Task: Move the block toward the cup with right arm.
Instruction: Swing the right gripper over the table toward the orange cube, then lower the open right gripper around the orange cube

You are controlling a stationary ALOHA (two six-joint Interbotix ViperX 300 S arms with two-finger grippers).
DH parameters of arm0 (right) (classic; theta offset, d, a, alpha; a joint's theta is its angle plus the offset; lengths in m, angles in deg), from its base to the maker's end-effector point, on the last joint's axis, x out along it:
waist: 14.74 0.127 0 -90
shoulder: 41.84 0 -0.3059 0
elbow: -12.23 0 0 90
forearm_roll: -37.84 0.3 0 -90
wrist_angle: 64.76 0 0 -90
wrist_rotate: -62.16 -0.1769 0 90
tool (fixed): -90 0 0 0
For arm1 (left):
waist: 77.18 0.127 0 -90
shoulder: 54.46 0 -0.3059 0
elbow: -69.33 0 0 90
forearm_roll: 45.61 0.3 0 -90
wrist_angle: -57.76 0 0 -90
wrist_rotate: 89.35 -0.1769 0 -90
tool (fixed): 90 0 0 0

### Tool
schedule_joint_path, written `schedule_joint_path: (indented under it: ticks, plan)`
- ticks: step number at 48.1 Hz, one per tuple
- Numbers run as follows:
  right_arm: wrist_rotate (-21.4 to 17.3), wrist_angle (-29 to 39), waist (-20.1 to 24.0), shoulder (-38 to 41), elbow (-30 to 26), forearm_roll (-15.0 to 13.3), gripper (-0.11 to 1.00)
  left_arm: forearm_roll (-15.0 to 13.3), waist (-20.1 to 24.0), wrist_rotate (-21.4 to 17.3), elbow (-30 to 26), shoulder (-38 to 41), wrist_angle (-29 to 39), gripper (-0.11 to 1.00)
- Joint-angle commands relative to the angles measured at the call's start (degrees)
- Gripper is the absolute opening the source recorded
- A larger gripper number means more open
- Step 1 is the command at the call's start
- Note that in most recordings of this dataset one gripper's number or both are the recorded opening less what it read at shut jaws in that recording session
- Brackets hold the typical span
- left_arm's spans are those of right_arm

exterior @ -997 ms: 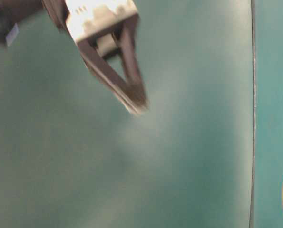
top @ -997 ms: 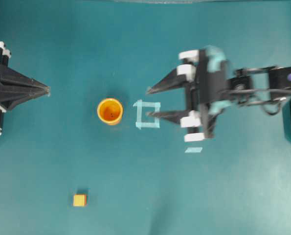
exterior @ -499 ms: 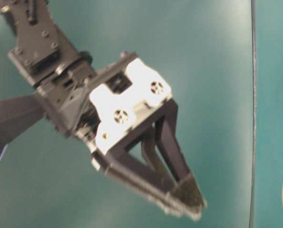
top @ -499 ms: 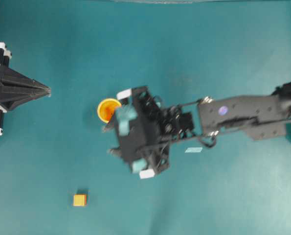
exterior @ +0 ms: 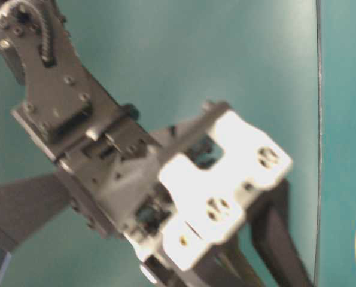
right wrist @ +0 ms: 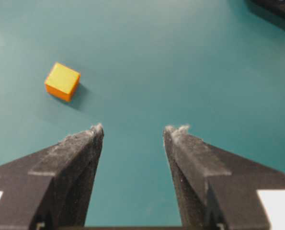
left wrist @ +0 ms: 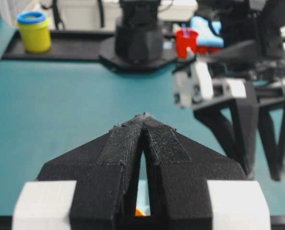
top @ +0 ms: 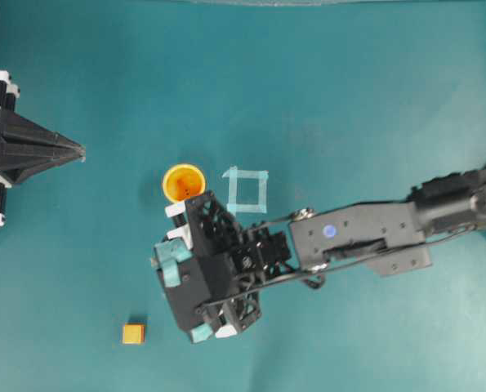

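The block (top: pixel 132 333), a small orange-yellow cube, lies on the teal table near the front left. In the right wrist view the block (right wrist: pixel 62 81) sits ahead and to the left of my right gripper (right wrist: pixel 135 128), which is open, empty and not touching it. Seen from overhead, the right arm (top: pixel 357 237) reaches across the middle, and its gripper body (top: pixel 202 278) hangs just right of the block and below the cup (top: pixel 184 183). The cup stands upright and empty. My left gripper (top: pixel 79 151) rests shut at the left edge, its tips (left wrist: pixel 144 117) pressed together.
A pale blue tape square (top: pixel 247 189) lies flat just right of the cup. A yellow jar (left wrist: pixel 33 31) and a red cup (left wrist: pixel 186 42) stand off the table's far side. Black frame rails run along the table's left and right edges.
The right arm has swung from right of the tape square across to the lower left, ending close beside the block. Its jaws stayed open. The left arm, block and cup have not moved.
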Motion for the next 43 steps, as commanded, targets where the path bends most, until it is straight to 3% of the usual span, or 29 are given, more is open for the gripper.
schedule_joint_path:
  ticks: [1,24,43]
  plan:
    - [-0.09,-1.41,0.62,-0.44,-2.20,1.32,0.57,0.18,0.09,0.09,-1.49,0.44,-0.26,0.00]
    - [-2.46,-11.07,1.67,5.19,-4.04,10.20,0.57,0.09,0.09,0.70,-1.49,0.44,-0.26,0.00]
    - [-8.53,-16.26,2.81,9.40,-5.10,11.34,0.57,0.18,0.09,0.70,-1.49,0.53,-0.26,0.00]
